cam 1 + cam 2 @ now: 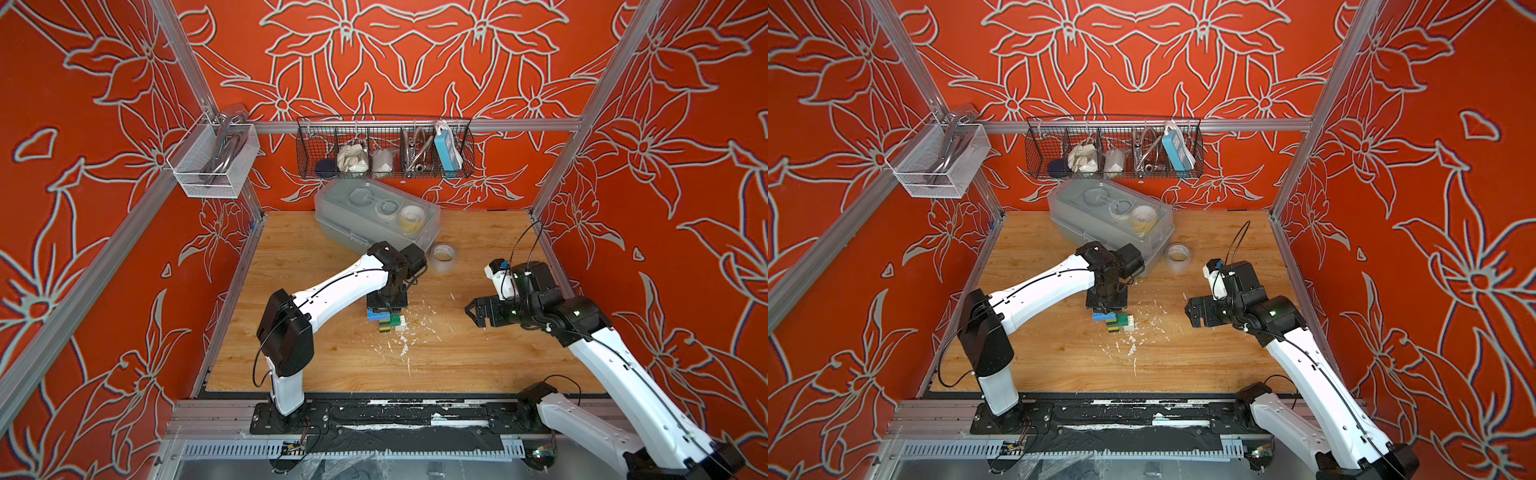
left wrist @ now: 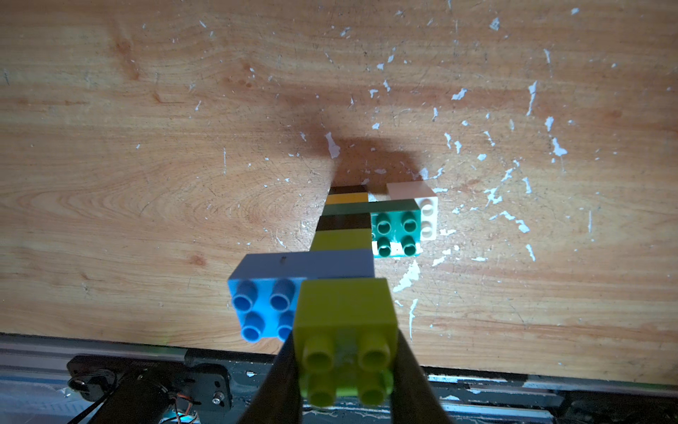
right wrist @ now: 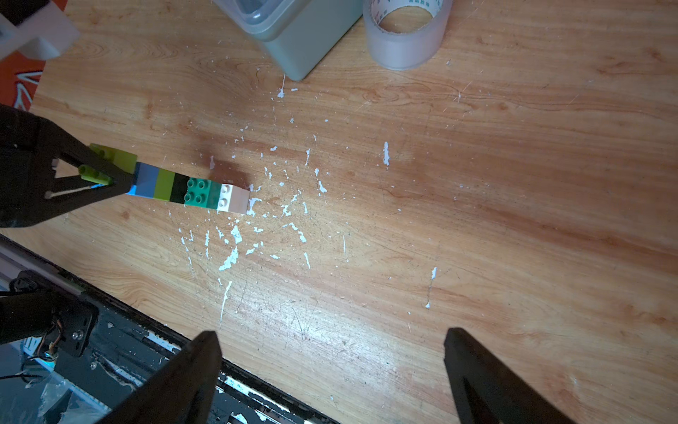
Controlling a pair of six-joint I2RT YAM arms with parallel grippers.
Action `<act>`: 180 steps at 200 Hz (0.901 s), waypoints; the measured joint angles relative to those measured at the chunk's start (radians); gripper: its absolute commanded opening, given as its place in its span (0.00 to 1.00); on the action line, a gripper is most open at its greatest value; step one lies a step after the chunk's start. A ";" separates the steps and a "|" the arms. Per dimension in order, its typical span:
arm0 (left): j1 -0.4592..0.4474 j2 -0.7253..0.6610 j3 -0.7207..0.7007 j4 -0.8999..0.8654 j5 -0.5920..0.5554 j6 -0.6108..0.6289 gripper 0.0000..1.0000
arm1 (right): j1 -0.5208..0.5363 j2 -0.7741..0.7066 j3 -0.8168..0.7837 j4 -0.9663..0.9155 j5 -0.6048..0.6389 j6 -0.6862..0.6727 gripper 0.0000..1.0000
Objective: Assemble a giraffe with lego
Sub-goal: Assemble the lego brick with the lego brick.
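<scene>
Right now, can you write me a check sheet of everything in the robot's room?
Surface: wooden table, scratched, dotted with white flecks.
Job's things: giraffe built and upright; no loose bricks seen.
Clutter: clear tape roll beside a lidded plastic box holding tape rolls.
Grippers: left gripper shut on the giraffe's lime head brick; right gripper open, empty, off to the side.
Cables: black cables loop along both arms, clear of the giraffe.
Surroundings: red flowered walls; wire basket and white mesh basket hang on the frame.
</scene>
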 measured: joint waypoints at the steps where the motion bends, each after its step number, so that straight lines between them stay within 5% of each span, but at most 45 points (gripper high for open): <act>1: 0.000 0.000 0.000 0.000 0.000 0.000 0.29 | 0.000 0.000 0.000 0.000 0.000 0.000 1.00; 180: -0.003 0.000 -0.015 0.008 0.005 -0.023 0.30 | -0.001 -0.006 -0.007 0.008 -0.010 0.000 1.00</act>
